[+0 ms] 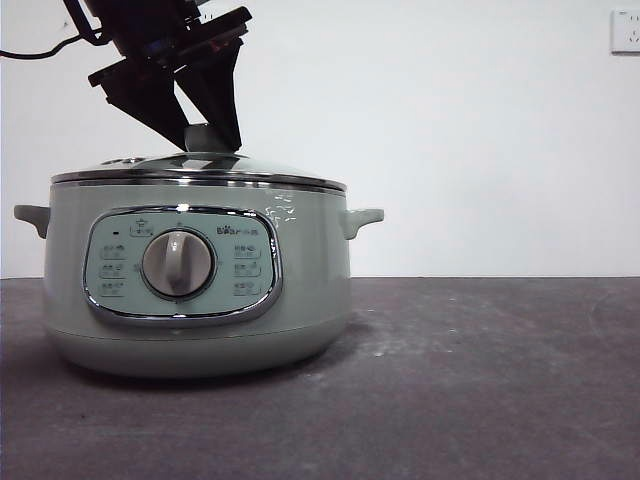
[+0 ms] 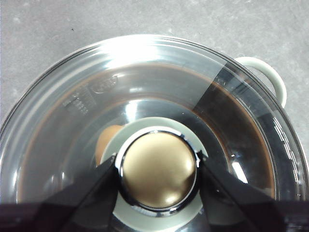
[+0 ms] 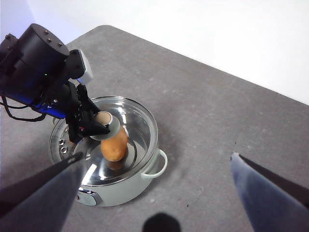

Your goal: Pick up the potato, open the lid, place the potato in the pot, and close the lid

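Note:
The pale green pot (image 1: 300,300) stands on the left of the dark table. The glass lid (image 1: 270,170) rests flat on its rim. My left gripper (image 1: 210,135) comes down from the top left, and its two jaws are closed against the lid's knob (image 2: 158,169), one on each side. The orange-brown potato (image 2: 107,140) lies inside the pot and shows through the glass; the right wrist view shows it too (image 3: 114,146). My right gripper (image 3: 157,154) is open and empty, high above the table and off to one side of the pot (image 3: 145,186).
One of the pot's side handles (image 2: 270,77) sticks out past the lid's rim. A white wall socket (image 1: 625,30) sits at the top right. Dark grey table (image 1: 480,380) stretches to the right of the pot.

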You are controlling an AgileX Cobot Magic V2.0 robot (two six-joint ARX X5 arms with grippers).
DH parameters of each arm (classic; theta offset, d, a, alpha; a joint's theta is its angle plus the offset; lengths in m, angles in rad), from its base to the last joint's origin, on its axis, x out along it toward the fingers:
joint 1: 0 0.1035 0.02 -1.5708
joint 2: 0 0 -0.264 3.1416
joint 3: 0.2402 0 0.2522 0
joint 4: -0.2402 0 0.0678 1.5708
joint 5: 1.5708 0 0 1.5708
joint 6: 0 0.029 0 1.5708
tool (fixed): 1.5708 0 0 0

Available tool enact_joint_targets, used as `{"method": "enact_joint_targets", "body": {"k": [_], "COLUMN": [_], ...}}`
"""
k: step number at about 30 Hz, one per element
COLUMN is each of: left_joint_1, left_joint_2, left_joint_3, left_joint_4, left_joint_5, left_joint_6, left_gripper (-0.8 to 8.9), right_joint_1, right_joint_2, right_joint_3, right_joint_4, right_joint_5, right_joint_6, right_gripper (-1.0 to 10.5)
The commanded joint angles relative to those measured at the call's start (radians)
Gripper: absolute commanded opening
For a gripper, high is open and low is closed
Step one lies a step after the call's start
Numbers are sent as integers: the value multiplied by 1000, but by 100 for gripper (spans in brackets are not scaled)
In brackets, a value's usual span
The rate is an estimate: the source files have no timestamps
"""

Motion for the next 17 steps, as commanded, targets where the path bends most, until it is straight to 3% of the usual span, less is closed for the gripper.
{"method": "enact_joint_targets", "body": {"k": [1,17], "left_joint_1": [-6,-8], "left_joint_2": [13,-87], "left_joint_3": [-8,146], "left_joint_4": [-12,-108], "left_joint_5": [19,22], "left_joint_6": [3,0], "left_gripper": [365,381], "right_joint_1": [1,1], "right_joint_2": [1,21], "right_joint_3": [0,-25], "right_joint_4": [-3,-40], "right_joint_5": [-1,-2], "right_joint_6": [22,52], "right_gripper": [499,496]}}
